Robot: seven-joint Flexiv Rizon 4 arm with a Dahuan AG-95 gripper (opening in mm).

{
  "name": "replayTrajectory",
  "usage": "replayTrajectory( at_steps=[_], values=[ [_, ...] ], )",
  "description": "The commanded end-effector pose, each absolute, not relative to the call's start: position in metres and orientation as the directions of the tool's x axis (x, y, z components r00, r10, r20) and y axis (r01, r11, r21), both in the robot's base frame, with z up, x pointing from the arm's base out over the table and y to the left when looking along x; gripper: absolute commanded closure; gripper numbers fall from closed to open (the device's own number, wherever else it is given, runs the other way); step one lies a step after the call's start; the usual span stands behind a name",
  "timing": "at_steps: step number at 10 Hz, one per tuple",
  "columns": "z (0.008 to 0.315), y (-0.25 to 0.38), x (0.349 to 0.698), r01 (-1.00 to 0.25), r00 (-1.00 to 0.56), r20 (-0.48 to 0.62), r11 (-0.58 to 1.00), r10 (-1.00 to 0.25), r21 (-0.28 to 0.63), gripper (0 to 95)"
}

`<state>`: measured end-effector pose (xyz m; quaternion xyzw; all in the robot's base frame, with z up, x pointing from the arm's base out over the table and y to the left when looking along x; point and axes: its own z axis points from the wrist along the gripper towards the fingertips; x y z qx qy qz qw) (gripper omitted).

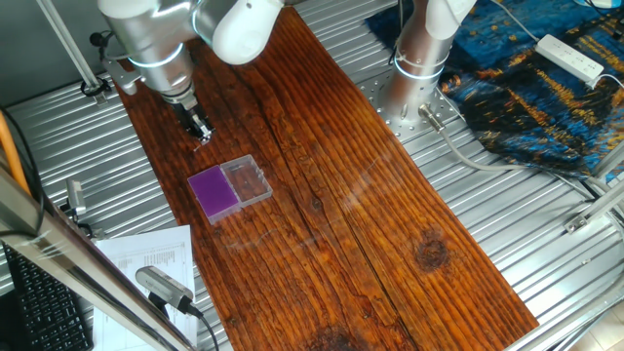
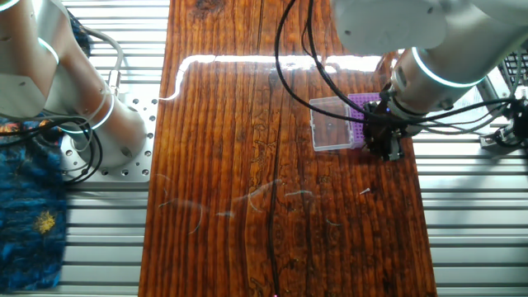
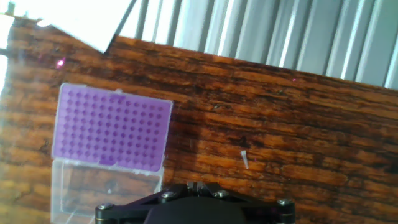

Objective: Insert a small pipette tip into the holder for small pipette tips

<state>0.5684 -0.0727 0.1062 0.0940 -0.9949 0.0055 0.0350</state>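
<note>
The holder for small pipette tips is a flat purple block (image 3: 112, 124) with a grid of holes, lying on the wood plank. It also shows in one fixed view (image 1: 213, 192) and, partly behind my arm, in the other fixed view (image 2: 364, 108). The small pipette tip (image 3: 245, 159) is a pale cone lying loose on the wood, to the right of the block. My gripper (image 3: 194, 185) hovers well above the plank beside the block's far side (image 1: 200, 131) (image 2: 385, 152). Its fingers are close together with nothing between them.
A clear plastic box (image 1: 249, 179) is joined to the purple block (image 2: 333, 124) (image 3: 106, 190). White paper sheets (image 1: 146, 258) lie at the plank's left edge. A second robot base (image 1: 414, 68) stands on the ribbed metal table at the back.
</note>
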Motion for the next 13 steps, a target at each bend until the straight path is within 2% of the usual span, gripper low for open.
replayTrajectory(
  at_steps=[1,4,5,7,8,13],
  values=[
    [0.101,-0.08,0.576,-0.267,-0.962,0.058,0.964,-0.267,-0.005,95.0],
    [0.092,-0.087,0.582,-0.326,-0.945,0.048,0.945,-0.325,-0.012,95.0],
    [0.089,-0.089,0.584,-0.334,-0.942,0.046,0.943,-0.333,-0.012,76.0],
    [0.083,-0.096,0.589,-0.34,-0.939,0.048,0.94,-0.339,-0.013,76.0],
    [0.079,-0.101,0.592,-0.336,-0.941,0.048,0.942,-0.335,-0.013,95.0],
    [0.055,-0.115,0.599,-0.35,-0.936,0.039,0.937,-0.349,-0.002,95.0]
  ],
)
